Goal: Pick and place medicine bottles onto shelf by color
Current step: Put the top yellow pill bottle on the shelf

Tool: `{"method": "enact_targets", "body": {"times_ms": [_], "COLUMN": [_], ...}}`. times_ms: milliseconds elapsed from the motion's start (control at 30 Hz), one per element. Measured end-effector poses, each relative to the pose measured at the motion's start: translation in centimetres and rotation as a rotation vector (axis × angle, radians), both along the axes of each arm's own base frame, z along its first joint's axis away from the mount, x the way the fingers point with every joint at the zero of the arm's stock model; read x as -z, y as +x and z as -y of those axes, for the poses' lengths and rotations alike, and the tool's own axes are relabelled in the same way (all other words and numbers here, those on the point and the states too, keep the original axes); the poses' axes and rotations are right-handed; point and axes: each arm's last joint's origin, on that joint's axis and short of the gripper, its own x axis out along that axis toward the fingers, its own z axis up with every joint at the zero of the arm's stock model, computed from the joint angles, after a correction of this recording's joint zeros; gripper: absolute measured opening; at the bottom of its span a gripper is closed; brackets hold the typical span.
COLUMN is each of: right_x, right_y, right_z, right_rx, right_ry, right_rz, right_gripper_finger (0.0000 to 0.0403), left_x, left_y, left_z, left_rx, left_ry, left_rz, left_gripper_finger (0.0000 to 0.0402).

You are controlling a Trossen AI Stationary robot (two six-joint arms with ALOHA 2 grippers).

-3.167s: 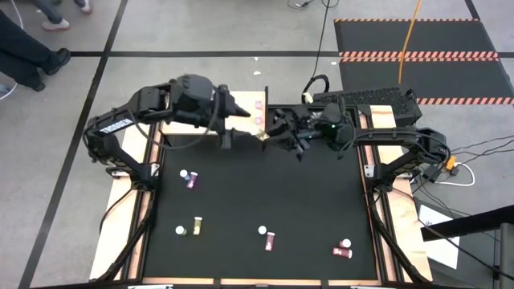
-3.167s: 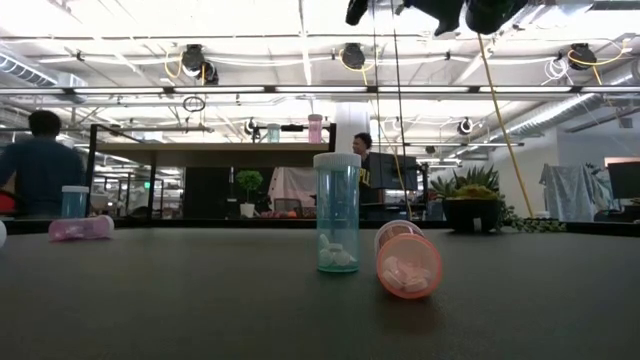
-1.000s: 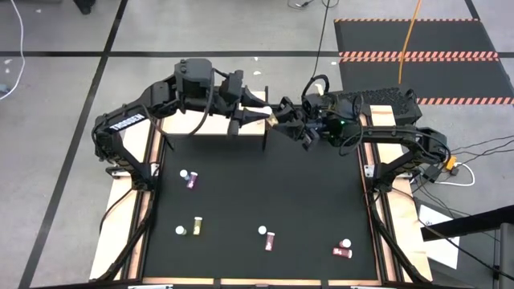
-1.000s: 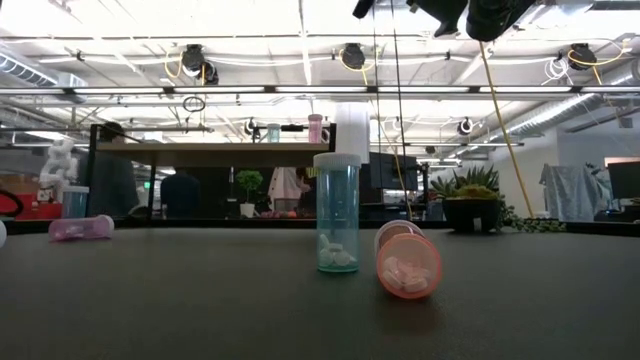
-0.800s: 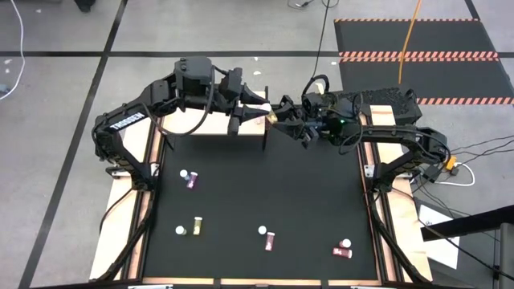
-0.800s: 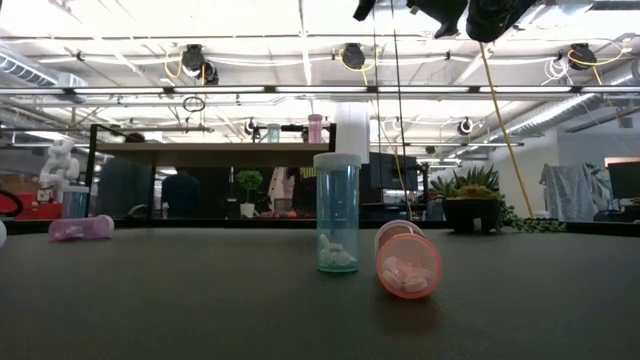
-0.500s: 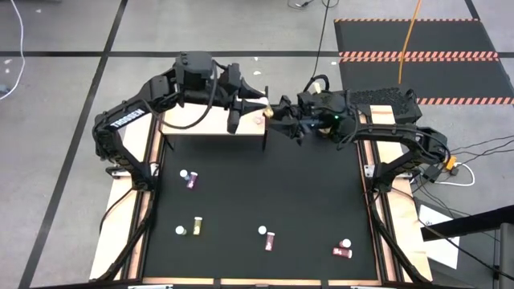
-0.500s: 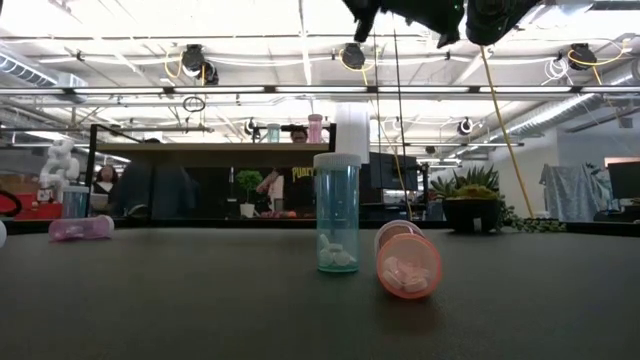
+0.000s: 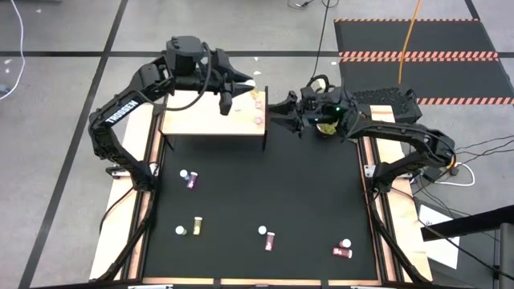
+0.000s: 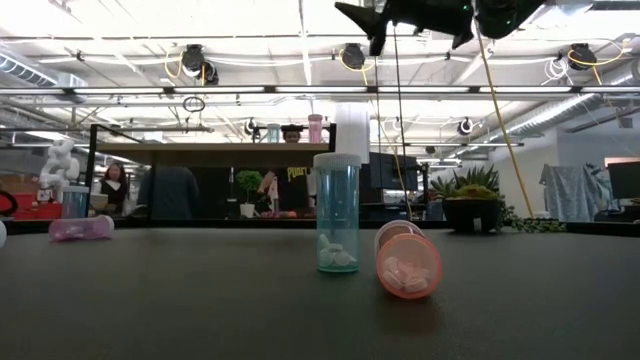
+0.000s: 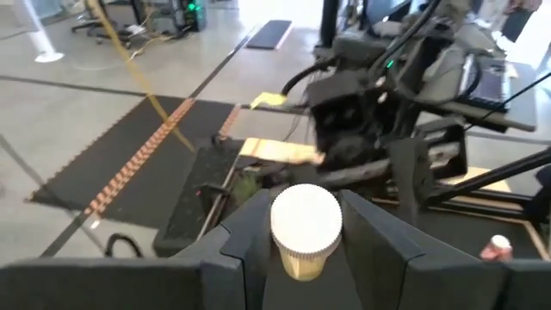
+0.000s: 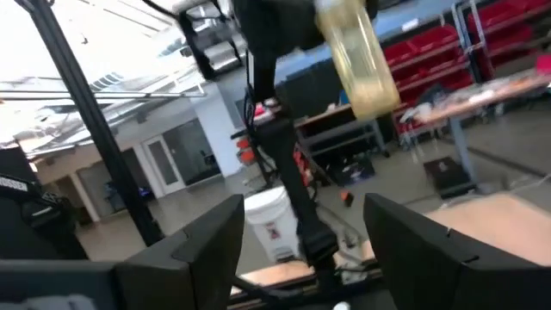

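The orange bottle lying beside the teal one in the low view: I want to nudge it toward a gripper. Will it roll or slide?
The orange bottle lies on its round side, so a sideways nudge would probably roll it. It looks only part filled with pills, so likely light, and the load may shift. It could knock over the upright teal bottle close beside it.

black mat [image 9: 265, 201] | orange cable [image 9: 408, 40] on floor | striped floor mat [image 9: 418, 56] | potted plant [image 10: 473, 205] | people behind table [image 10: 285, 180]

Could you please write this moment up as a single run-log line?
left gripper: shut on yellow bottle, above shelf | right gripper: open, empty, beside shelf | two pink bottles on shelf
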Motion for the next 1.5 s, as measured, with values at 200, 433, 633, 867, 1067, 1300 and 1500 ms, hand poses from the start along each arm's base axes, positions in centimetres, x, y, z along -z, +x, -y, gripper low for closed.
{"method": "enact_targets", "body": {"times_ms": [200,433,633,867,1067,1300,1500], "right_x": [-1.4,-2.0,-2.0,-1.9,-1.9,-1.9,-2.0], "right_y": [-1.9,-3.1,-3.3,-3.3,-3.3,-3.3,-3.5], "right_z": [0.0,-0.1,-0.2,-0.2,-0.2,-0.1,-0.1], "right_rx": [0.04,0.097,0.109,0.11,0.111,0.113,0.113], "right_ry": [-0.035,-0.044,-0.044,-0.04,-0.041,-0.039,-0.019], "right_rz": [-0.003,-0.033,-0.05,-0.059,-0.057,-0.057,-0.057], "right_gripper_finger": [0.0235,0.0235,0.0235,0.0235,0.0235,0.0235,0.0235], "left_x": [-0.1,1.1,3.7,6.2,7.2,9.2,11.4], "left_y": [-1.6,-2.1,-1.8,-2.6,-4.6,-6.0,-6.2], "left_z": [-1.2,-2.8,-4.3,-5.0,-5.1,-4.6,-4.6], "left_rx": [-0.068,-0.114,-0.15,-0.184,-0.245,-0.285,-0.316], "left_ry": [0.007,0.0,-0.049,-0.095,-0.112,-0.145,-0.173], "left_rz": [-0.03,-0.083,-0.16,-0.217,-0.168,-0.162,-0.21], "left_gripper_finger": [0.0129,0.0129,0.0129,0.0129,0.0129,0.0129,0.0129]}}
